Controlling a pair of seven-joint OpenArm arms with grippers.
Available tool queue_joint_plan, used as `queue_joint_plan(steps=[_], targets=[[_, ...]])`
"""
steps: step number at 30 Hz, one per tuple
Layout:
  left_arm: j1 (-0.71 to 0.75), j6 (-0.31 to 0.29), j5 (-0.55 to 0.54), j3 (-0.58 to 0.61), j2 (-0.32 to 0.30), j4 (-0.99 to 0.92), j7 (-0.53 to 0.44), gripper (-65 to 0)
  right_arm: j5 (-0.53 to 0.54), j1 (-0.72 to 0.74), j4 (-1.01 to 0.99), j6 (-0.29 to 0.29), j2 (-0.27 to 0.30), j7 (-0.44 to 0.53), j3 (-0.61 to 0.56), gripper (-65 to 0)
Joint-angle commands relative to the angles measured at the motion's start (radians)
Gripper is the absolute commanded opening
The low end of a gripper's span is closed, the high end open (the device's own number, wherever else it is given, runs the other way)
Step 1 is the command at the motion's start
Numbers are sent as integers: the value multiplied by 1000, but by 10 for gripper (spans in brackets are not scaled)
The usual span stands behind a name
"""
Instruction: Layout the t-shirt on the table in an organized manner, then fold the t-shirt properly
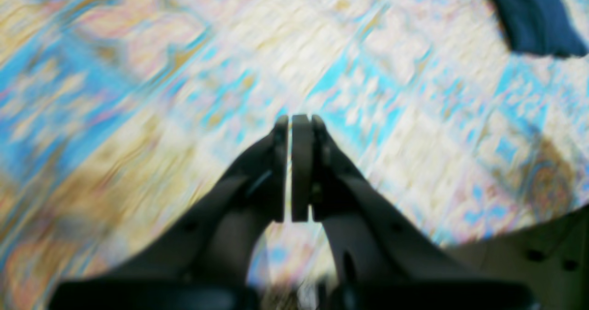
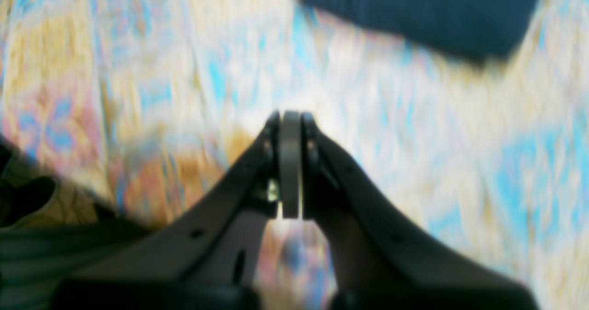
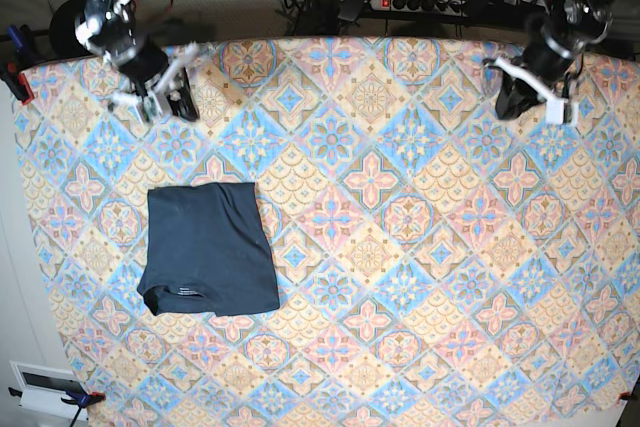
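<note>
The t-shirt (image 3: 210,249) lies folded into a neat rectangle at the counter's (image 3: 420,277) nine o'clock side. Both tools hang clenched and empty, well apart from it: right tool (image 3: 165,97) at eleven o'clock, left tool (image 3: 520,97) at one o'clock.

Base view: evenly and brightly lit from above, sharp across the whole table (image 3: 400,247), with only faint soft shadows beneath the arms and no glare. The far strip behind the table is dimmer.

Left wrist view: heavy streaked blur across the tile pattern; the t-shirt (image 1: 534,15) shows as a smeared dark patch. Only the lower right corner falls off into dark, past the table's edge.

Right wrist view: equally smeared, pale areas near washed out; nearby black housing is out of focus.
</note>
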Motion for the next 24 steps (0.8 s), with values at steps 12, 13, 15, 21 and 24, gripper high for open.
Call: queue_joint_plan(steps=[12,13,15,21,24], targets=[[322,-4,-19,-197,-10,25,-15,-647,286,-334,28,-2,16,45,155,-650],[346,-4,-18,-197,-10,25,-15,-647,293,-352,26,-2,16,45,159,-650],[381,-4,-13,-193,-10,20,-15,-647,293,-395,20,-2,17,45,159,-650],[408,-4,-5,-190,-11,-138,-15,-647,293,-485,11,-2,16,31,132,-650],[346,-6,84,-162,-11,-274,-15,-647,259,-482,-21,-2,19,-15,119,-650]])
